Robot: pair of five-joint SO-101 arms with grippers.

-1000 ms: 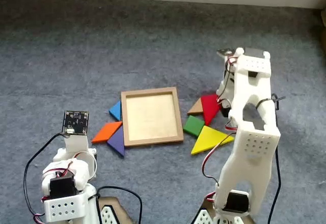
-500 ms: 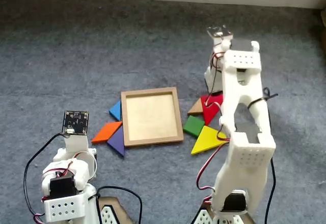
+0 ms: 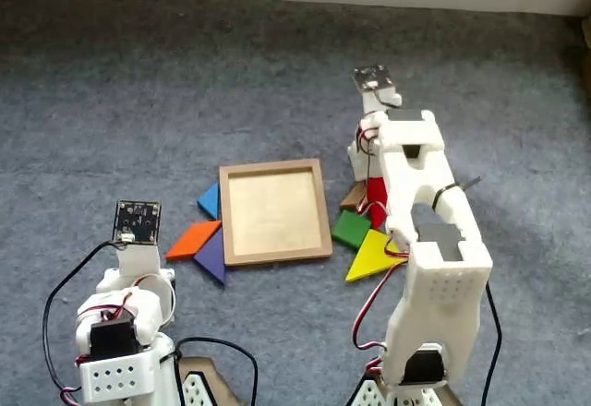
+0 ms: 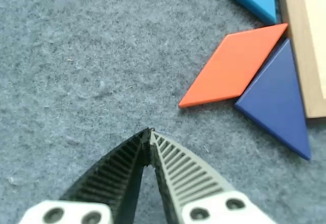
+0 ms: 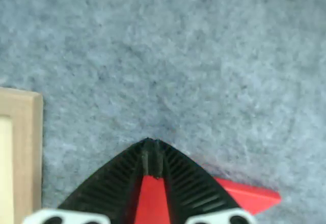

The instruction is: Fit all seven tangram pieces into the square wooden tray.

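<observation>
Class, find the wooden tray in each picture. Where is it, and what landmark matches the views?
High view: tray in the middle, coloured pieces on both sides.
Left wrist view: its rim at the picture's edge, beside the orange piece and dark blue triangle.
Right wrist view: its corner at the edge, across from the red piece.
Shared landmark: the grey carpet under it.

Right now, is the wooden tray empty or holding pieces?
Empty: the tray shows a bare floor; the orange piece and yellow triangle lie outside its rim.
</observation>
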